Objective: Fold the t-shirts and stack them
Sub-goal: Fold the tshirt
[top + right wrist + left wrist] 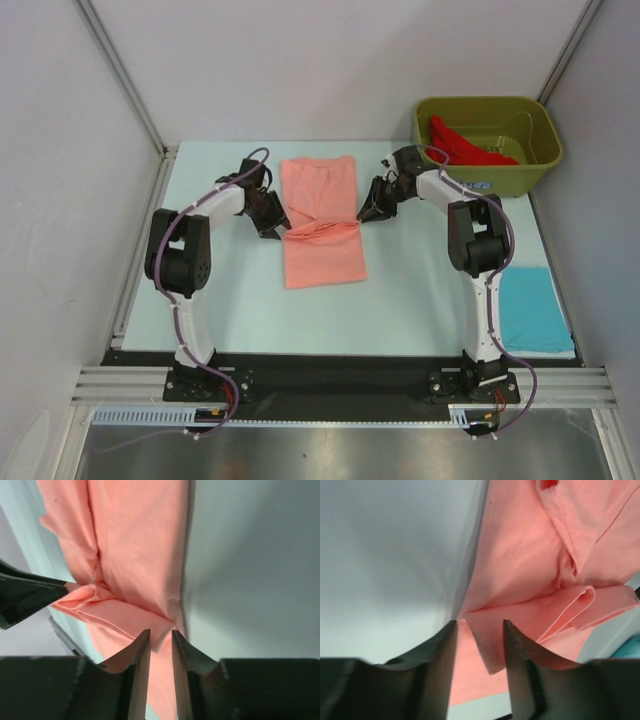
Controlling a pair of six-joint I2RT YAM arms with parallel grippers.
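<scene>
**Salmon shirt half folded, one more waiting**

The left gripper (480,625) stands with its jaws clearly parted, a corner of the salmon-pink t-shirt (318,215) lying loose between them. Across the cloth, the right gripper (161,631) shows only a narrow slit, the shirt's opposite edge at its tips, apparently not clamped. The shirt lies at the centre of the counter (420,300) as a long narrow strip, sides turned in, with a raised ridge of bunched fabric across its middle. The crosswise fold looks unfinished. The turquoise-blue t-shirt (535,310) lies flat at the lower right of the top view, and the bright red t-shirt (468,145) sits crumpled in the olive-green tub (540,140) at the upper right. By this showing, nothing is stacked yet, and most of the job remains.
</scene>
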